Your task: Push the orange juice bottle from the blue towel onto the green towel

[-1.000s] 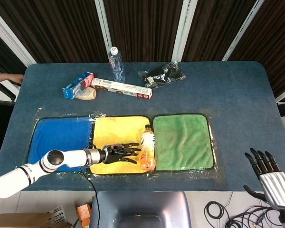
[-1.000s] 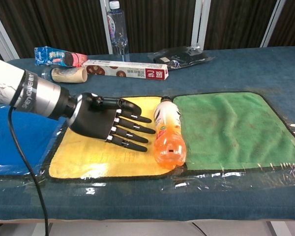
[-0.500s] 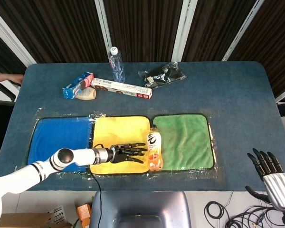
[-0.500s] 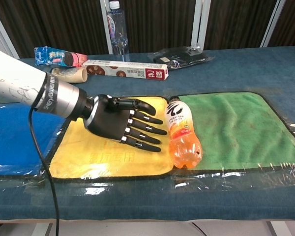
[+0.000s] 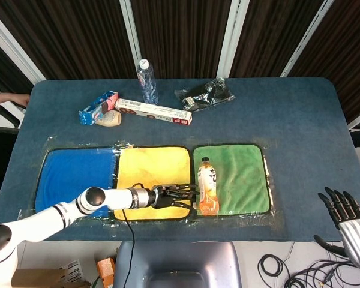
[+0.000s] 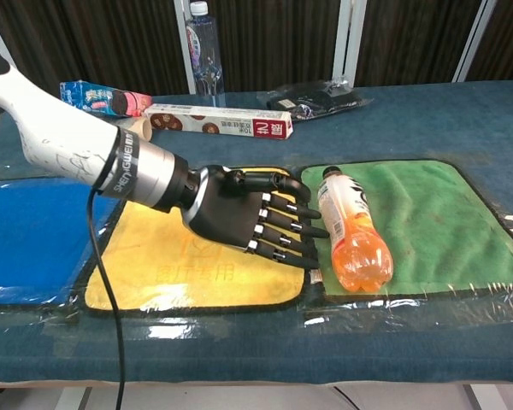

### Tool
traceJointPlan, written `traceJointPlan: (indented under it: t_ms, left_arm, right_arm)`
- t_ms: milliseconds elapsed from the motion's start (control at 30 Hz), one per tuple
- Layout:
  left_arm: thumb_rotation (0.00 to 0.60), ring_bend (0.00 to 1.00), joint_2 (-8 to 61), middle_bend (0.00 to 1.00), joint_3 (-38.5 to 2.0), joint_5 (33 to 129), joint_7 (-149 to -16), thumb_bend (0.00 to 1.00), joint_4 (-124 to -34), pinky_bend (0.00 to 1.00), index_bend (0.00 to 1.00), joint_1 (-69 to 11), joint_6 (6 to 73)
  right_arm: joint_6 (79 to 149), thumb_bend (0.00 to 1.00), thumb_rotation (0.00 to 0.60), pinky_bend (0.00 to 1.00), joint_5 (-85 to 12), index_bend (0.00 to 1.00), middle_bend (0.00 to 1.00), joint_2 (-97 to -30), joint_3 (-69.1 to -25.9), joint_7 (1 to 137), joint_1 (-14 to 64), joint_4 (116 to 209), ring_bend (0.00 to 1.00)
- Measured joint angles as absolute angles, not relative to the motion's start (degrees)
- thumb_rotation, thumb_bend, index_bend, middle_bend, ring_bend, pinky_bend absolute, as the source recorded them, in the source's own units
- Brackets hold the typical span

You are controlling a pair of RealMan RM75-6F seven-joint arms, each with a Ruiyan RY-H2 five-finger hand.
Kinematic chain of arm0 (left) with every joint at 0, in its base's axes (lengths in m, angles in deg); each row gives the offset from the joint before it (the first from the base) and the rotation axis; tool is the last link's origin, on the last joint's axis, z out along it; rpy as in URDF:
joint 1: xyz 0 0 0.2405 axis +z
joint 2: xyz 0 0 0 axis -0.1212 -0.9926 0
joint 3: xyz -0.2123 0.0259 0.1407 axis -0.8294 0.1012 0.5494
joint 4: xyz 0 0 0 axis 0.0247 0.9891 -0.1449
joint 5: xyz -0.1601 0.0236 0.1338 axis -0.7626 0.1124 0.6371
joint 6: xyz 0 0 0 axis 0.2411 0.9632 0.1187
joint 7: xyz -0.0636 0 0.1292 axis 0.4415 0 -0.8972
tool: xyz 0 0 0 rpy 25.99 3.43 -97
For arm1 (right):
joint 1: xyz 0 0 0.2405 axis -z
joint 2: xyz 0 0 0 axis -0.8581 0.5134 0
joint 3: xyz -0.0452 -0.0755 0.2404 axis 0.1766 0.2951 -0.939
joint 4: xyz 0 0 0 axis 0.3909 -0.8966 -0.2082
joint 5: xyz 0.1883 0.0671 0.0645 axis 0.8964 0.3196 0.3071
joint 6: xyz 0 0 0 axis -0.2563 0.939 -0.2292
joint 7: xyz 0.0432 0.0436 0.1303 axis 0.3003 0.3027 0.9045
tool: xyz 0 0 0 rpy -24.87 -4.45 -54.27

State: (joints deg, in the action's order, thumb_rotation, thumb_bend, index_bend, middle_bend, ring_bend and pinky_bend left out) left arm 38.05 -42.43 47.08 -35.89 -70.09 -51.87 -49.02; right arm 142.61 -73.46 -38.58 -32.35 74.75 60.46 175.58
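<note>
Orange juice bottle (image 6: 352,232) now on green towel (image 6: 427,213), left hand (image 6: 244,222) fingers wide

The clear plastic orange juice bottle with the white label (image 5: 207,191) (image 6: 352,231) has been shifted rightward, off the seam between the yellow towel (image 5: 152,170) (image 6: 145,273) and the green towel (image 5: 235,176) (image 6: 427,213). It is now seen lying wholly on the green towel, along its left edge, cap toward the far side.

The left hand (image 5: 173,195) (image 6: 253,221), black with outstretched fingers (image 6: 292,229), has been carried rightward across the yellow towel; its fingertips now reach the yellow towel's right edge, close beside the bottle. Contact cannot be told.

The right hand (image 5: 349,217) has been shifted slightly toward the frame's bottom corner in the head view.
</note>
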Motion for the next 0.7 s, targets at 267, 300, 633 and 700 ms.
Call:
traceJointPlan:
  t_ms: [267,300,633,700]
  left_arm:
    - [0.600,0.04,41.9,0.08,-44.0,46.8,-36.2,0.46,-67.2,0.25,0.00,-53.3,-49.3]
    - [0.600,0.04,42.2,0.08,-44.4,46.7,-36.3,0.46,-67.1,0.25,0.00,-53.4,-49.4]
    - [0.600,0.04,46.5,0.08,-45.6,46.7,-36.6,0.46,-63.5,0.25,0.00,-55.5,-49.4]
    - [0.600,0.04,47.7,0.08,-46.1,46.6,-36.8,0.46,-62.5,0.25,0.00,-55.9,-49.5]
  right_arm:
    - [143.9,0.09,0.600,0.00,-74.4,0.00,0.00,-38.1,-31.9,77.5,60.9,174.4,0.00]
    - [144.1,0.09,0.600,0.00,-74.4,0.00,0.00,-37.9,-31.9,77.9,61.0,174.2,0.00]
    - [146.9,0.09,0.600,0.00,-74.1,0.00,0.00,-37.4,-32.1,81.9,62.1,172.4,0.00]
    - [147.1,0.09,0.600,0.00,-74.2,0.00,0.00,-37.3,-32.2,82.7,62.2,172.1,0.00]
